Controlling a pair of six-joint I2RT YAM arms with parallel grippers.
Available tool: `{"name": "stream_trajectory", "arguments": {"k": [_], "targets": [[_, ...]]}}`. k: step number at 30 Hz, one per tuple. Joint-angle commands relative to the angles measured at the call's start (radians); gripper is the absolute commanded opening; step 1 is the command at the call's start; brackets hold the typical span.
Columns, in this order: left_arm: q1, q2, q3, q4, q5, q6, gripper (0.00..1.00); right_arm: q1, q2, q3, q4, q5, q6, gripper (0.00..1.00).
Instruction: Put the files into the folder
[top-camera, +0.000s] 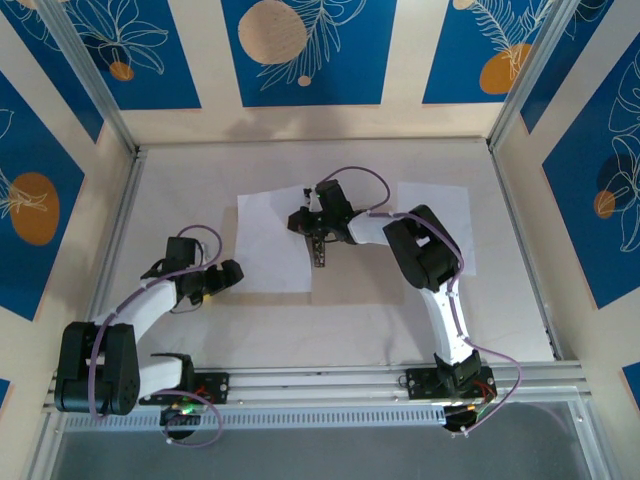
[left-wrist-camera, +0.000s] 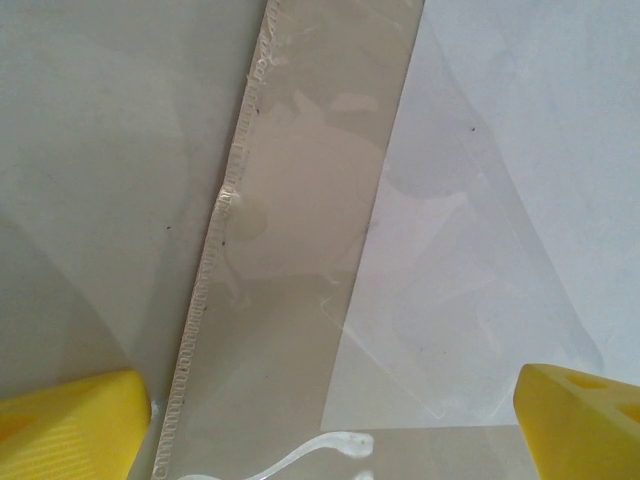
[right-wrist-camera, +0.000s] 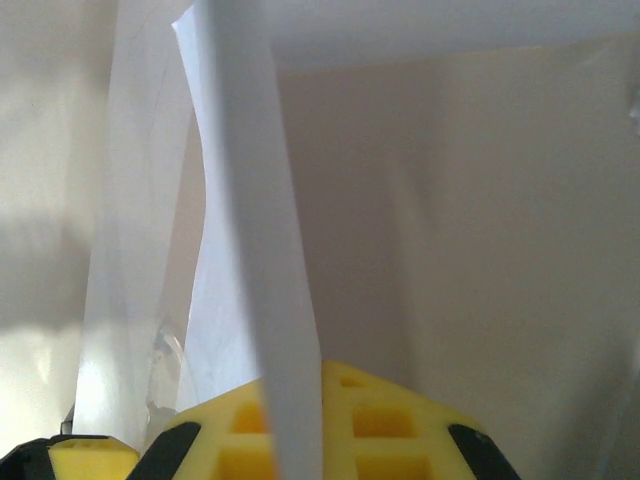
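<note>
Right hand (top-camera: 318, 240) pinches the left sheet's right edge upright near the folder's (top-camera: 355, 278) middle. The left sheet (top-camera: 270, 245) lies over the folder's left half, long axis near-far. The open left hand (top-camera: 222, 280), the nearer one, hovers by its near-left corner.

The right gripper's (right-wrist-camera: 215, 440) yellow fingers (right-wrist-camera: 350, 425) sit at 6 o'clock, closed together. From them a thin pale band, the white paper sheet seen nearly edge-on, rises toward 11 o'clock, bowing slightly. At 9 o'clock a see-through layer (right-wrist-camera: 130, 260) hangs beside it; whether they join is unclear. From 1 to 4 o'clock lies the blurred beige table (right-wrist-camera: 480, 260).
</note>
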Motion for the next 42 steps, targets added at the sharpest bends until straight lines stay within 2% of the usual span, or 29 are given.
{"name": "stream_trajectory", "arguments": {"k": [1, 17, 23, 25, 42], "targets": [[0.016, 0.011, -0.001, -0.002, 0.007, 0.019, 0.96, 0.016, -0.006, -0.012, 0.027, 0.020, 0.021, 0.01], [0.018, 0.013, -0.002, -0.002, 0.007, 0.017, 0.96, 0.044, 0.019, -0.001, 0.033, 0.012, 0.033, 0.01], [0.018, 0.014, -0.002, -0.001, 0.007, 0.017, 0.96, 0.041, 0.045, 0.033, -0.007, -0.040, -0.010, 0.01], [0.018, 0.014, -0.002, 0.000, 0.007, 0.017, 0.96, 0.041, 0.049, 0.018, 0.030, -0.059, -0.001, 0.01], [0.021, 0.022, 0.001, 0.003, 0.009, 0.018, 0.96, 0.049, 0.083, 0.079, -0.007, -0.112, -0.039, 0.01]]}}
